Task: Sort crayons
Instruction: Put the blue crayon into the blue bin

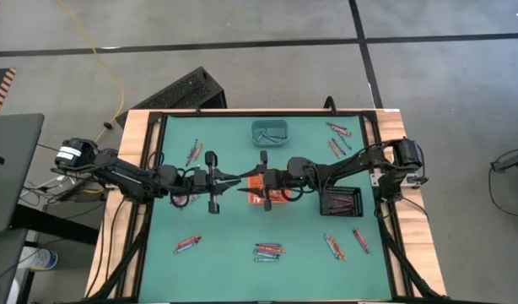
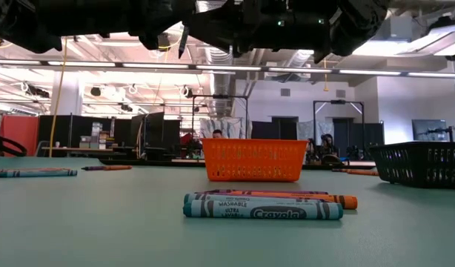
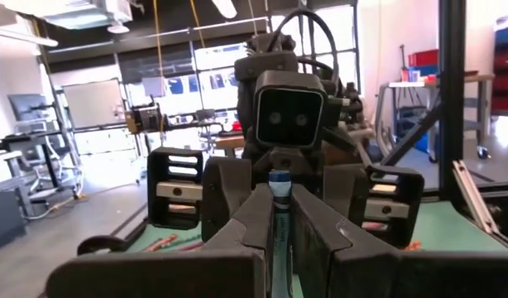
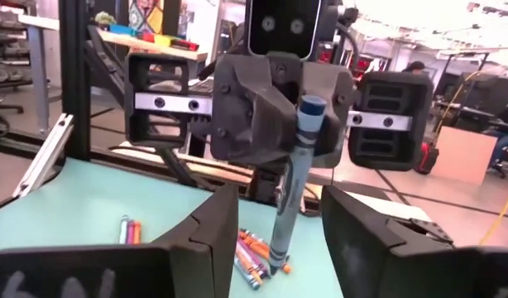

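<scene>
- Blue-grey paper-wrapped crayon (image 4: 289, 207) sits pinched in the left gripper (image 1: 235, 179), mid-table and well above the teal mat (image 1: 225, 262). High view: both dark arms meet nose to nose at centre, just beside the small orange mesh tray (image 1: 272, 196). Right gripper (image 1: 257, 178) faces the left one; held crayon too thin to make out here.
- Low view: grippers hang dark along the upper edge, no detail. On the mat in front lie loose crayons, a blue-grey one (image 2: 262, 211) nearest, long axes running across the pic. Orange tray behind them, black mesh tray (image 2: 427, 163) off to the side.
- Left wrist view: own fingers clamped tight on the crayon, its top end (image 3: 277, 176) poking out toward the right arm's camera.
- Right wrist view: own fingers (image 4: 213, 228) partly open, either side of the crayon but apart from it. Crayon's long axis near upright, slight tilt, blunt end up, tip down over the loose crayons on the mat.
- Judgement: looks like a handover. Risks: right closes off-centre or on the tapered tip and the crayon pivots; left lets go before right has a firm pinch, so it drops among the unsorted ones; fingertips collide given how close they stand.
</scene>
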Motion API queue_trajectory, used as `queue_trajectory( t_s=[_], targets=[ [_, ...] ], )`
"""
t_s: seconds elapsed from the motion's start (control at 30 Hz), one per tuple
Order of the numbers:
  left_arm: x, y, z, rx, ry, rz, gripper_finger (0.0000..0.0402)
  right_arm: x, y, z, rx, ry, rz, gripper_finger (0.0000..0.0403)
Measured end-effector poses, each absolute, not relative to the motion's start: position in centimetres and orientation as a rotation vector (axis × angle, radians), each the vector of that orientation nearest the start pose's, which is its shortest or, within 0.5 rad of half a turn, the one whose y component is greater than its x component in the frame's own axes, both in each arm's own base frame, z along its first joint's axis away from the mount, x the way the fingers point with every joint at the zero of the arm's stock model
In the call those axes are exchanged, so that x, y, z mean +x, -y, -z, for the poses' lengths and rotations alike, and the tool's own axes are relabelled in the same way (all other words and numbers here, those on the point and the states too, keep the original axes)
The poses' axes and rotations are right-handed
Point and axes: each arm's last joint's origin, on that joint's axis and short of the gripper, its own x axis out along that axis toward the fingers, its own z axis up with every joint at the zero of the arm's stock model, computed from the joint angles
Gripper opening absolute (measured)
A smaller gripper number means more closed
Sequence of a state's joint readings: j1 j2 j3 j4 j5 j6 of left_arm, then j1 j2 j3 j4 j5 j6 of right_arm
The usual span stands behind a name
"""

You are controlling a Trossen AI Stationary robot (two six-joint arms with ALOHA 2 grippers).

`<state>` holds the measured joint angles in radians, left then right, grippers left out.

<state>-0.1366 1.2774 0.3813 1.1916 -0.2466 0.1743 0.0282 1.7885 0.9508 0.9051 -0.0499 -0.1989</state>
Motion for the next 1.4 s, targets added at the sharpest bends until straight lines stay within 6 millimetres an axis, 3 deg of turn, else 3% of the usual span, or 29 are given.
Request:
queue_trajectory(
  t_s=[0.3,0.7,0.83,0.97,1.2,1.4],
  targets=[
    [23.4,2.2,-23.1,0.113,0.291,-0.149,0.0014,38.1,-1.0,-23.1,-0.201,0.128,-0.060,0.0133],
    [23.4,2.1,-23.3,0.111,0.308,-0.152,0.0015,38.2,-0.1,-23.1,-0.186,0.124,-0.027,0.0037],
    [23.4,2.1,-23.0,0.112,0.276,-0.165,0.0029,38.2,-0.1,-22.9,-0.191,0.103,-0.028,0.0007],
    [23.5,2.1,-22.2,0.117,0.173,-0.217,0.0062,38.0,0.3,-22.6,-0.196,0.026,-0.021,0.0008],
    [22.3,2.0,-21.7,0.080,-0.028,-0.315,0.0133,36.0,3.2,-23.6,-0.209,-0.207,0.050,0.0003],
    [20.4,1.8,-19.3,-0.090,-0.336,-0.363,0.0161,33.5,8.8,-23.4,-0.256,-0.434,0.279,0.0003]
  ],
)
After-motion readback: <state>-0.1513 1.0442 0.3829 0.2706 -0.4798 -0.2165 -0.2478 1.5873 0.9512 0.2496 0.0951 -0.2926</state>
